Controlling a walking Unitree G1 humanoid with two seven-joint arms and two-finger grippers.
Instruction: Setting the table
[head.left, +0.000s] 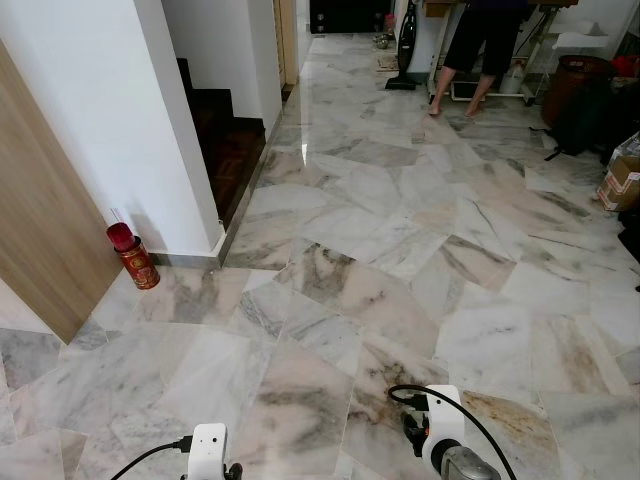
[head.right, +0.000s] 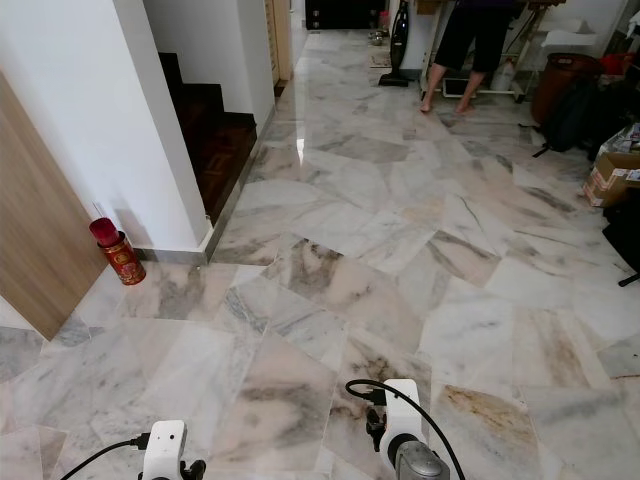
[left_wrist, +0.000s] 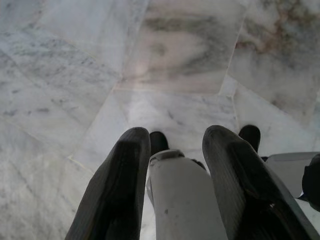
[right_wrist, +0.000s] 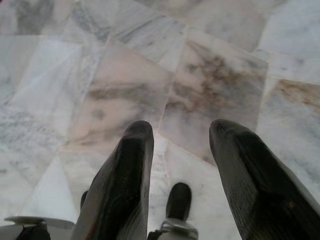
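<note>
You face a pale veined marble floor (head.left: 400, 250), with a red cylindrical tin (head.left: 133, 256) standing at the white wall corner (head.left: 190, 200). Well beyond that tin, a person's bare legs (head.left: 462, 90) stand. Your left tool (left_wrist: 175, 150) and right tool (right_wrist: 180, 145) hang over the floor, fingers apart, empty. You have no table things in sight.

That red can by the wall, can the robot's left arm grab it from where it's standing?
Probably not. The red can stands against the white wall, well ahead and off to the left, while the left gripper hangs low over the marble floor, open and empty. Nothing blocks the way; the robot would likely need to walk closer.
</note>
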